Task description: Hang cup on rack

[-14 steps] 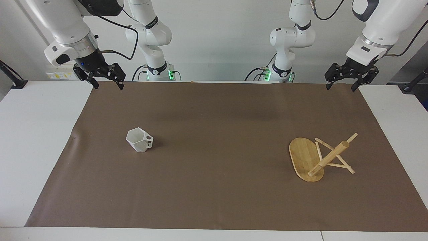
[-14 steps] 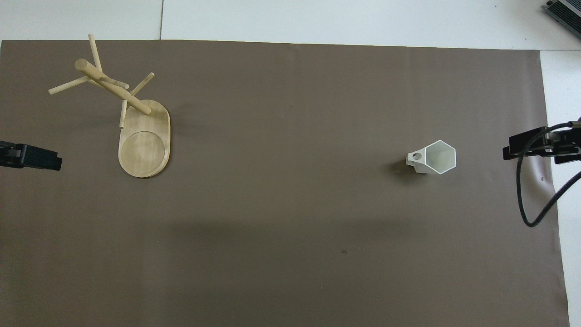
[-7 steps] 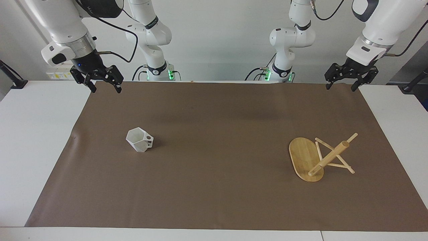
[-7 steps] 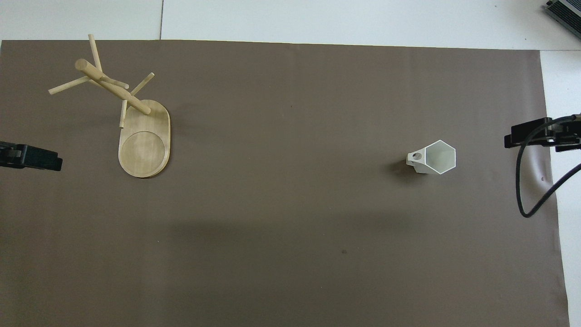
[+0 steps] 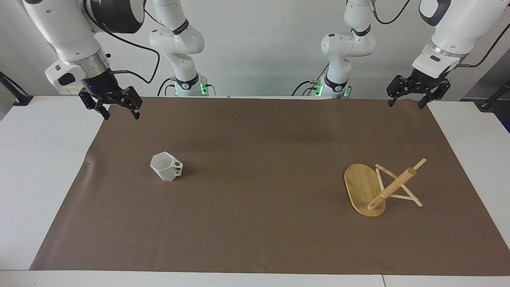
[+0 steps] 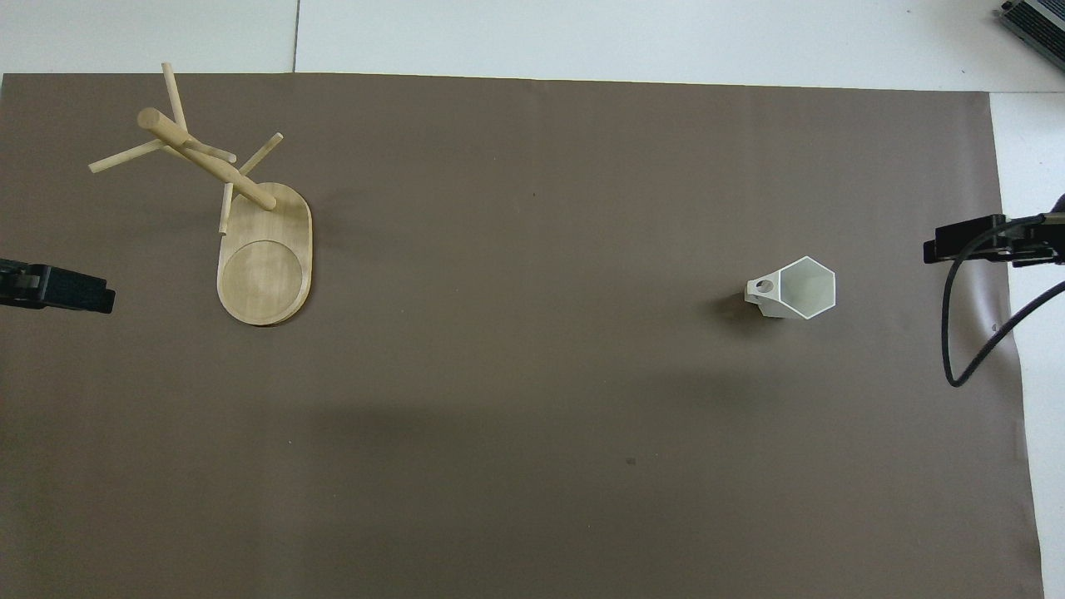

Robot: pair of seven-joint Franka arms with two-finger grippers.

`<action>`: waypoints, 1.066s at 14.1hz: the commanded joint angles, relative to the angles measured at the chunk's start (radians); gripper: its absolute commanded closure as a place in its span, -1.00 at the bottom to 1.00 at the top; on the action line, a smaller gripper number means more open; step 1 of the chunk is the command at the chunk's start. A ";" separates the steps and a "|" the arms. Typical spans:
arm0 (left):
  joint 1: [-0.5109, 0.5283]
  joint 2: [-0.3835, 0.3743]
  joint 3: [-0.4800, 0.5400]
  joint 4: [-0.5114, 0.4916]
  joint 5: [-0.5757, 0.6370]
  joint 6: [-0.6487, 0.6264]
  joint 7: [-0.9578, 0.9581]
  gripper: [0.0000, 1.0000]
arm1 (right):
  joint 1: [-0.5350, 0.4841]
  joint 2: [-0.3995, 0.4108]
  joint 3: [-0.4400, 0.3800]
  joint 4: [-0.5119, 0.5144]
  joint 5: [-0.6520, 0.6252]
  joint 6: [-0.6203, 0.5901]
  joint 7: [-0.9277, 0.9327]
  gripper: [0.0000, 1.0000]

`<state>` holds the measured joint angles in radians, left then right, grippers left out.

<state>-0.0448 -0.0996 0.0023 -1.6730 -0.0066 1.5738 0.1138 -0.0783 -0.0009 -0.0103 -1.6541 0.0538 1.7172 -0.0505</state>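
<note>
The white faceted cup (image 5: 166, 166) (image 6: 795, 288) stands upright on the brown mat toward the right arm's end, with its boxy handle pointing at the mat's middle. The bamboo rack (image 5: 377, 187) (image 6: 241, 208) stands on its oval base toward the left arm's end, with nothing on its pegs. My right gripper (image 5: 120, 114) (image 6: 969, 241) hangs open and empty over the mat's edge at the right arm's end, well apart from the cup. My left gripper (image 5: 405, 104) (image 6: 83, 291) waits open and empty over the mat's edge at the left arm's end.
The brown mat (image 5: 255, 207) covers most of the white table (image 5: 36, 167). A black cable (image 6: 957, 333) loops down from the right wrist. White table strips border the mat at both arms' ends.
My right gripper has shifted slightly along the mat's edge, staying open. The left gripper, the cup and the rack have not moved.
</note>
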 commanded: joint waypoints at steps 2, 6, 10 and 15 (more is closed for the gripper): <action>0.000 -0.020 -0.001 -0.020 -0.004 0.003 0.003 -1.00 | -0.009 -0.027 0.003 -0.143 0.017 0.132 -0.026 -1.00; 0.000 -0.020 -0.001 -0.022 -0.006 0.002 0.004 -1.00 | -0.009 -0.013 0.004 -0.275 0.017 0.273 -0.028 -1.00; 0.000 -0.020 -0.001 -0.022 -0.006 0.006 0.004 -1.00 | -0.005 0.053 0.006 -0.316 0.018 0.375 -0.048 -1.00; 0.003 -0.020 -0.001 -0.024 -0.006 0.008 0.006 -1.00 | -0.001 0.097 0.007 -0.397 0.087 0.531 -0.116 -1.00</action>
<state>-0.0448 -0.1000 0.0023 -1.6730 -0.0066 1.5738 0.1138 -0.0721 0.0985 -0.0081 -2.0094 0.0885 2.1941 -0.1093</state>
